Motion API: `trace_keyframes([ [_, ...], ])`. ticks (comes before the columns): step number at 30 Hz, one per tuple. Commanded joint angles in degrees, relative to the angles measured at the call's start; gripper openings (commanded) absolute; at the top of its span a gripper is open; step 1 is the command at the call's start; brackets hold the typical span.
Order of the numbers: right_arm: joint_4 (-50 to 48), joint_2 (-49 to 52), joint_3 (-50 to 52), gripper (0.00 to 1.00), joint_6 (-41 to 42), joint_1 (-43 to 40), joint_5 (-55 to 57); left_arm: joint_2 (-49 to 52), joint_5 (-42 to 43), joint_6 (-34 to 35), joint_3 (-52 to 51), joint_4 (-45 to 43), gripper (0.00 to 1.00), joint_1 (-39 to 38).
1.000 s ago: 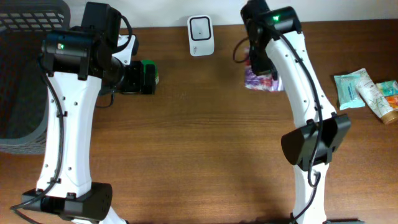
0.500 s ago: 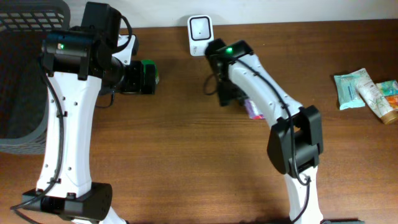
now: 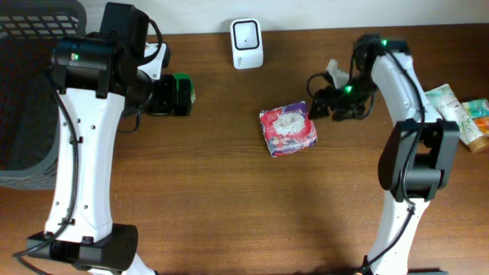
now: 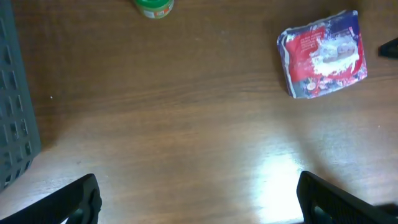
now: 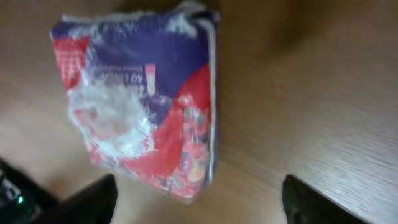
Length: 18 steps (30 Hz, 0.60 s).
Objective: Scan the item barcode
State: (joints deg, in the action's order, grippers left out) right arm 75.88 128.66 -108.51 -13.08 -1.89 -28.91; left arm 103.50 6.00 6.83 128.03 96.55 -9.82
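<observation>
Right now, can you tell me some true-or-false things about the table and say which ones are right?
1. The red-and-purple packet lies on the table. True.
2. The right tool is squeezing the packet. False: it is open beside the packet, not gripping it.
3. The white scanner stands at the table's far edge. True.
4. The left tool holds the green item. False: it is open and empty; the green item lies apart on the wood.

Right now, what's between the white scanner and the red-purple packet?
Nothing: bare table between scanner and packet, overhead view.
</observation>
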Motion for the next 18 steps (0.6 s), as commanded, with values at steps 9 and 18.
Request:
trace_keyframes([
  [9,-15.2,-0.7,10.4,0.04,7.3,7.9,-14.9,-0.9,0.2,-0.9,0.1,0.0,0.99,-0.2],
  [18,-56.2,-0.3,-7.0,0.04,42.1,13.5,1.6,-0.9,0.2,-0.9,0.1,0.0,0.99,-0.2],
])
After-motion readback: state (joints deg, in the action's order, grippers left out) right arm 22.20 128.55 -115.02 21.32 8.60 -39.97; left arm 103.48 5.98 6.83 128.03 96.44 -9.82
